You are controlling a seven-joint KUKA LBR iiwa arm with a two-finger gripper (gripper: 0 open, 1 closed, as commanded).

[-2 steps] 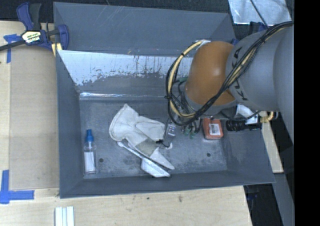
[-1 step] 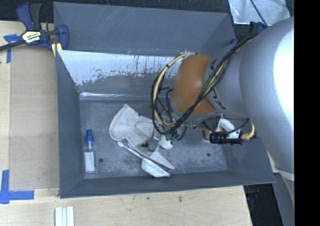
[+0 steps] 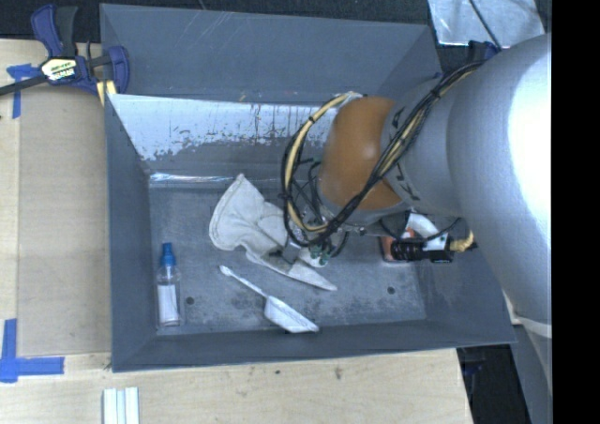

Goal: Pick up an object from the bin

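The white cloth (image 3: 239, 216) is seen crumpled near the middle of the bin (image 3: 131, 225), a little towards the back wall. The gripper (image 3: 305, 258) is placed low at the cloth's front right edge. Whether it is parted or closed cannot be told, as the tip is masked by cables and the orange cover (image 3: 356, 164). Just in front, a white spoon (image 3: 289, 317) is laid slantwise near the front wall. A small bottle (image 3: 168, 286) with a blue cap is found by the left wall. An orange-and-black thing (image 3: 412, 248) is lodged by the right wall.
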